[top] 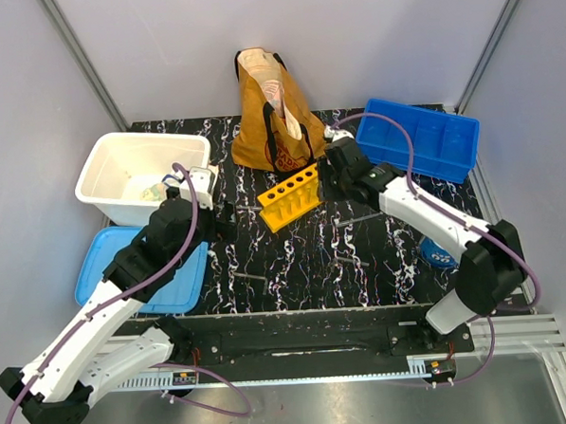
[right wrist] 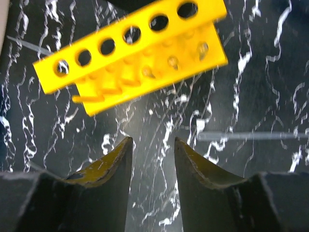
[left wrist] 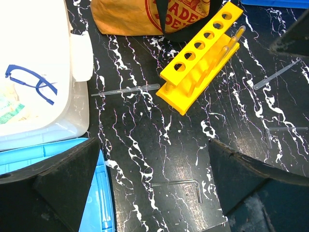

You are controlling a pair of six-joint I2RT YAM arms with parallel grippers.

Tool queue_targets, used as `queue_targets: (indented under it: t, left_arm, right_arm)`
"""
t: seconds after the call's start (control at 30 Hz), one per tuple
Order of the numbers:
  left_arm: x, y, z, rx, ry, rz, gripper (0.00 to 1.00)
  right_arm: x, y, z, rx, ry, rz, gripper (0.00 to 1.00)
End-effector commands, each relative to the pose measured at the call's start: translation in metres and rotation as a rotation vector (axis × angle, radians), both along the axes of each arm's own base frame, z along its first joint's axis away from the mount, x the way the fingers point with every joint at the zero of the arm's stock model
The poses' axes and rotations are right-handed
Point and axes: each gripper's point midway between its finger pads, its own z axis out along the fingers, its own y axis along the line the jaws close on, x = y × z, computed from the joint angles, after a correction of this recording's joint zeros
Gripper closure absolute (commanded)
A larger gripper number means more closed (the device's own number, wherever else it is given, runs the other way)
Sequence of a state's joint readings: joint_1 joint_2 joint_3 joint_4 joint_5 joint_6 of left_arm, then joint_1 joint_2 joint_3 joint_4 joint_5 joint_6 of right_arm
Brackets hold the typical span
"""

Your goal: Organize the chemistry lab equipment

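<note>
Nearby: tote bag (top: 270, 118) just behind rack (top: 289, 196), pipette (left wrist: 128, 90) beside.

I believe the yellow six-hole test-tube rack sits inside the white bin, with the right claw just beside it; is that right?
Not quite: the yellow six-hole test-tube rack sits on the black marbled table in front of the tote bag, not inside the white bin, as the top external view shows. The right claw is indeed just beside it.

1. A yellow plastic six-hole rack (top: 290, 196) sits mid-frame on the black white-veined tabletop (top: 361, 255).
2. Just above it stands a mustard-brown fabric tote bag (top: 269, 118).
3. A white plastic tub (top: 100, 169) sits at the left, and a blue compartmented plastic tray (top: 422, 138) at the upper right.
</note>
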State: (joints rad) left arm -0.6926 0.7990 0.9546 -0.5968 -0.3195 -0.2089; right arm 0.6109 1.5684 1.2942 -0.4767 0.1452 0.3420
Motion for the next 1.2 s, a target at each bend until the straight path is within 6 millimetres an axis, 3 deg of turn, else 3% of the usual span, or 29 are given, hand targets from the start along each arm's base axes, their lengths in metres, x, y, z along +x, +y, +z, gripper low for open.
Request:
queue_targets:
  t: [0.0, 0.17, 0.3, 0.43, 0.67, 0.8, 1.0, 1.17]
  left_arm:
    - [0.003, 0.003, 0.013, -0.024, -0.056, 0.021, 0.01]
    - [0.002, 0.005, 0.018, -0.047, -0.083, 0.025, 0.01]
    - [0.000, 0.004, 0.022, -0.061, -0.092, 0.016, 0.01]
    - [-0.002, 0.002, 0.023, -0.072, -0.093, 0.001, 0.01]
    - [-0.005, 0.002, 0.030, -0.094, -0.110, -0.007, 0.01]
    - [-0.007, 0.005, 0.030, -0.104, -0.124, 0.001, 0.01]
    - [-0.006, 0.006, 0.032, -0.109, -0.129, 0.004, 0.01]
    - [-0.005, 0.009, 0.030, -0.098, -0.128, 0.021, 0.01]
  right_arm:
    - [-0.061, -0.028, -0.039, -0.056, 0.228, -0.057, 0.53]
    - [-0.109, -0.048, -0.080, -0.104, 0.372, -0.019, 0.51]
    - [-0.128, -0.057, -0.091, -0.121, 0.433, -0.008, 0.51]
    - [-0.126, -0.065, -0.097, -0.155, 0.430, -0.050, 0.52]
    - [-0.120, -0.054, -0.112, -0.164, 0.462, -0.008, 0.52]
    - [-0.129, -0.041, -0.121, -0.135, 0.518, 0.097, 0.51]
    - [-0.125, -0.038, -0.120, -0.159, 0.499, 0.178, 0.46]
    - [-0.124, -0.040, -0.133, -0.194, 0.537, 0.180, 0.45]
